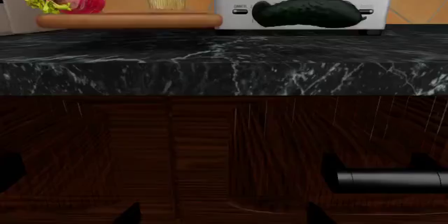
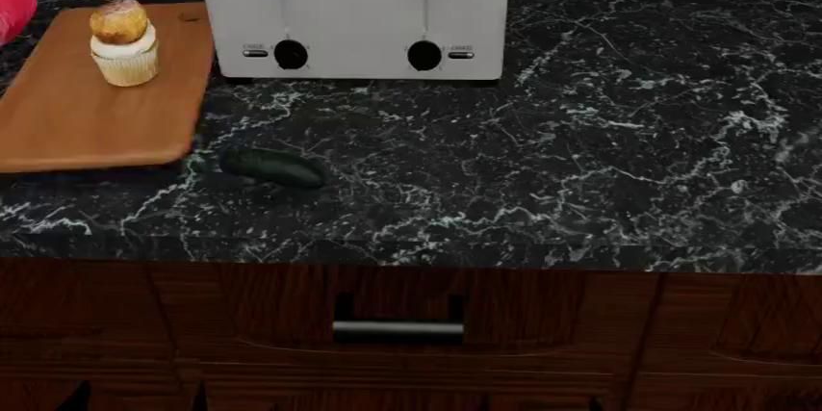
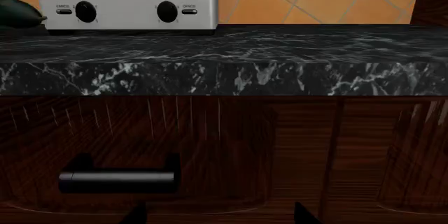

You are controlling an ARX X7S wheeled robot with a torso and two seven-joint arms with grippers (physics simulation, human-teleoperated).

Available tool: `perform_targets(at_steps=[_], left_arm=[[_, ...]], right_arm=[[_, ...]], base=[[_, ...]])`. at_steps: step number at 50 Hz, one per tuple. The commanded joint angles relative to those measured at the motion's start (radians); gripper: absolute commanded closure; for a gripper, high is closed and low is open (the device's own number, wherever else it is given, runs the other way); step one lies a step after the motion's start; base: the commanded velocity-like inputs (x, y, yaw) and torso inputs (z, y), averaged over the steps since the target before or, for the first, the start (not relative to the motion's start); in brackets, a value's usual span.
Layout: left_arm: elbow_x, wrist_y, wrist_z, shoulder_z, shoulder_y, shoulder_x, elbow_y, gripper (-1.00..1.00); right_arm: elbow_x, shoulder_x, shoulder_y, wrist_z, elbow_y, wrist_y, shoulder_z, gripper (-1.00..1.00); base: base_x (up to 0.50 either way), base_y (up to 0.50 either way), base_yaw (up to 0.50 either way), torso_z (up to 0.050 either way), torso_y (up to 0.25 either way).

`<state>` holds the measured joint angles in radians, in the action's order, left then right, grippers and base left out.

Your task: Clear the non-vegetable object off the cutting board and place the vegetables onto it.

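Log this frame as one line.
cupcake: on board | cucumber: on counter, off board | radish: beside board | grippers: fingertips in view | task: not started

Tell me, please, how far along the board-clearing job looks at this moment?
Nothing looks done yet. The cupcake sits on the cutting board. The cucumber lies on the black counter beside the board's corner, in front of the toaster, and the radish lies off the board's left edge. Nothing is in hand; the fingertips of both grippers are visible. Left: remove the cupcake, then place both vegetables on the board.
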<state>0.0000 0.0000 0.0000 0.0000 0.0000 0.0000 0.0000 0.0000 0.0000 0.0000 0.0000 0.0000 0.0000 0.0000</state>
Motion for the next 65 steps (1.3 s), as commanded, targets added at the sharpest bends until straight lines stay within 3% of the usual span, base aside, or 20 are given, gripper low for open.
perform_targets(at_steps=[1, 22, 65], left_arm=[[0.0, -0.007, -0.01, 0.01, 0.005, -0.007, 0.012, -1.0], [-0.064, 0.024, -0.069, 0.071, 0.005, -0.063, 0.0, -1.0], [-0.101, 0.03, -0.127, 0.132, 0.001, -0.112, -0.003, -1.0]], right_arm=[[0.0, 0.043, 0.0, 0.055, -0.005, 0.003, -0.055, -1.0], [0.08, 0.076, -0.006, 0.087, -0.005, -0.029, -0.09, -1.0], [0.111, 0.121, -0.002, 0.141, -0.004, -0.036, -0.145, -1.0]], base=[[0.0, 0.0, 0.0, 0.0, 0.0], [0.0, 0.0, 0.0, 0.0, 0.0], [0.0, 0.5, 0.0, 0.0, 0.0]])
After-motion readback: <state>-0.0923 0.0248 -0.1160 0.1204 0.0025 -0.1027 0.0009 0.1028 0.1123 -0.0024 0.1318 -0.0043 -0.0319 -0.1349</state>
